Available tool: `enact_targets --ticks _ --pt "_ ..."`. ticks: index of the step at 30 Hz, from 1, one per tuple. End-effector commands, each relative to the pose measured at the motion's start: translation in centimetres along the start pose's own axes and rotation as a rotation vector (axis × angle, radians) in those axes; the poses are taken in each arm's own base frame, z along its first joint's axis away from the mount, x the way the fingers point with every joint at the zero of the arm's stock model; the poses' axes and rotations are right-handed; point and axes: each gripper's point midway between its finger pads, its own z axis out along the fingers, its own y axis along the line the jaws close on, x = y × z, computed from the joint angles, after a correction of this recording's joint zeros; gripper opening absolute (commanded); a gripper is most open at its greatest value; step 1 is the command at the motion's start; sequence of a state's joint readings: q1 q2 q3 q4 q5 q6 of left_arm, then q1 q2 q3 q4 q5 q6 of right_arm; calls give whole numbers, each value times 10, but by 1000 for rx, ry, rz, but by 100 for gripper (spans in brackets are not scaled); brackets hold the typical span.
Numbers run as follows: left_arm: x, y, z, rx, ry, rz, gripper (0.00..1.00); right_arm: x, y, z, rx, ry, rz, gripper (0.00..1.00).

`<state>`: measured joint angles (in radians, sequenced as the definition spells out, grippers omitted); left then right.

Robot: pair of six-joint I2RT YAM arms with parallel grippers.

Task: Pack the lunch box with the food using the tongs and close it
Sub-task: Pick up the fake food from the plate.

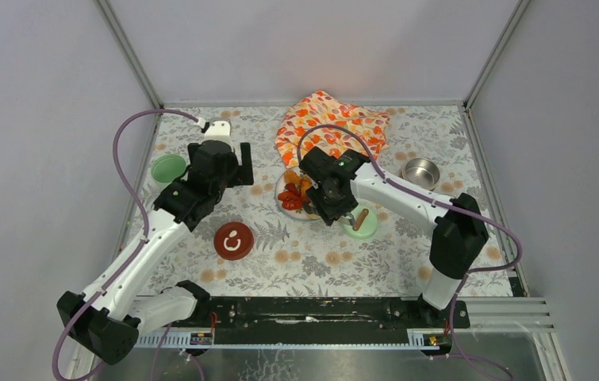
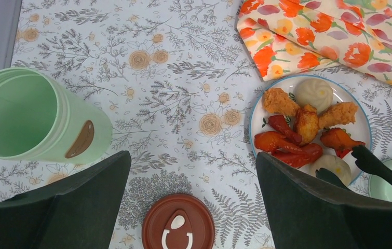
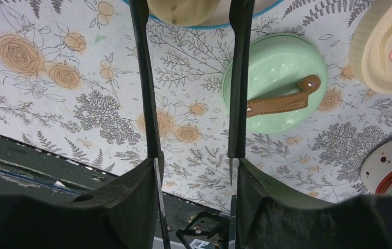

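Pickup stage: right fingers clamp the tongs astride a pale bun; left fingers released. Next: squeeze, then lift.

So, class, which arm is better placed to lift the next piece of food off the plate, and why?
Right. The right gripper holds the tongs, whose tips reach the plate beside a pale bun. The left gripper hangs open and empty, off to the side near the mint-green pot.

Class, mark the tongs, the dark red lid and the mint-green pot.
tongs (image 3: 144, 78): right wrist view, one arm.
dark red lid (image 2: 178, 223): left wrist view, centre.
mint-green pot (image 2: 38, 116): left wrist view, inner wall.
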<state>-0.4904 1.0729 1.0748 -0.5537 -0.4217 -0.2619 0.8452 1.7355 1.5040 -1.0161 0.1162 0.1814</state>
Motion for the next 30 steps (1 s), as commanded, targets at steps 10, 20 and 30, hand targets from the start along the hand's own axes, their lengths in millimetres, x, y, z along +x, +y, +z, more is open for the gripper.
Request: enact_targets --ticks 10,20,30 --pt "-18 4 -3 23 -65 -41 98 -4 2 1 39 24 -22 51" --pt "-18 7 -2 18 -65 -46 98 -4 -1 -13 39 -16 -17 23" --pt "-19 8 -3 15 -68 -48 98 -14 -5 -34 26 -137 20 4"
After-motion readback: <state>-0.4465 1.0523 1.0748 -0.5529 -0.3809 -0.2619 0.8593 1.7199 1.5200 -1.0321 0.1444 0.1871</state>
